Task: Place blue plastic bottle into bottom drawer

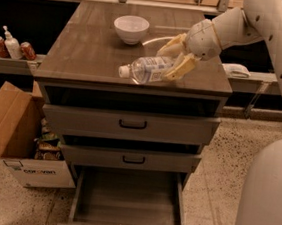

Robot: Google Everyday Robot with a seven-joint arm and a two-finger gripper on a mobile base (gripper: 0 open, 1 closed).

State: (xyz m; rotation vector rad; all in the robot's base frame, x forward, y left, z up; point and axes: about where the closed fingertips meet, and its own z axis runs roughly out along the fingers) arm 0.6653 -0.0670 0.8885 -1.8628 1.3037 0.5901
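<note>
The blue plastic bottle (148,69) is clear with a white cap and a pale label. It lies sideways, cap to the left, just above the front part of the cabinet top (87,53). My gripper (176,58) is shut on the bottle's right end, its cream fingers (182,68) around the base. The bottom drawer (128,198) stands pulled open below, grey inside and with nothing in it. The two upper drawers (129,126) are closed.
A white bowl (131,29) stands on the cabinet top at the back. A cardboard box (9,126) sits on the floor left of the cabinet. Red cans (28,51) and a white pump bottle (10,44) stand on a left shelf. My robot's white body (267,198) fills the lower right.
</note>
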